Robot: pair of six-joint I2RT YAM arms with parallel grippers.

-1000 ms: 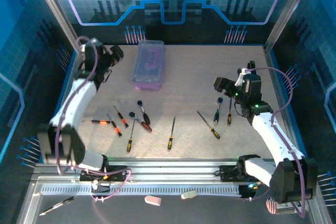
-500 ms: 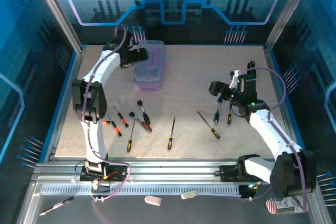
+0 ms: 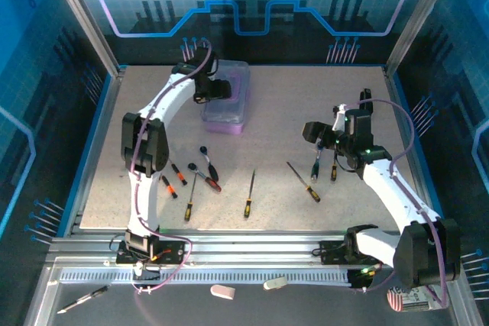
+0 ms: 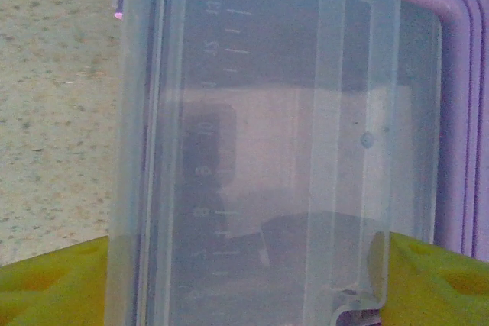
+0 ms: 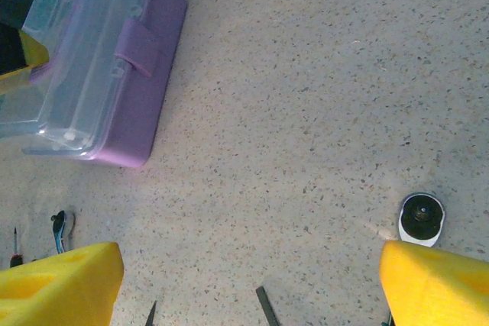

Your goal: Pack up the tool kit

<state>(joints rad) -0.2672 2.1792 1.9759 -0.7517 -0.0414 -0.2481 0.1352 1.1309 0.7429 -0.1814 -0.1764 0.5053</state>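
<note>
The tool kit case [image 3: 228, 106], with a clear lid over a purple base, lies at the back of the table. My left gripper [image 3: 218, 89] reaches onto it from the left. In the left wrist view the clear lid [image 4: 252, 135] lies between my yellow fingers [image 4: 46, 284]; whether they press on it cannot be told. Several slim screwdrivers [image 3: 249, 195] lie loose along the front of the table. My right gripper [image 3: 312, 131] hovers open over bare table [image 5: 252, 280], right of the case [image 5: 130, 74], with nothing between its fingers. A ratchet and a screwdriver lie just in front of it.
A black ratchet-like tool [image 3: 208, 164] lies among the screwdrivers. Blue walls and metal posts ring the table. Bare tabletop [image 3: 279, 112] stretches between the case and the right gripper. A pen [image 3: 80, 301] and small white pieces [image 3: 222, 291] lie below the front rail.
My left arm swung from the table's left edge over onto the case, its jaws narrowing. The case slid a little to the right. My right gripper drifted slightly left.
</note>
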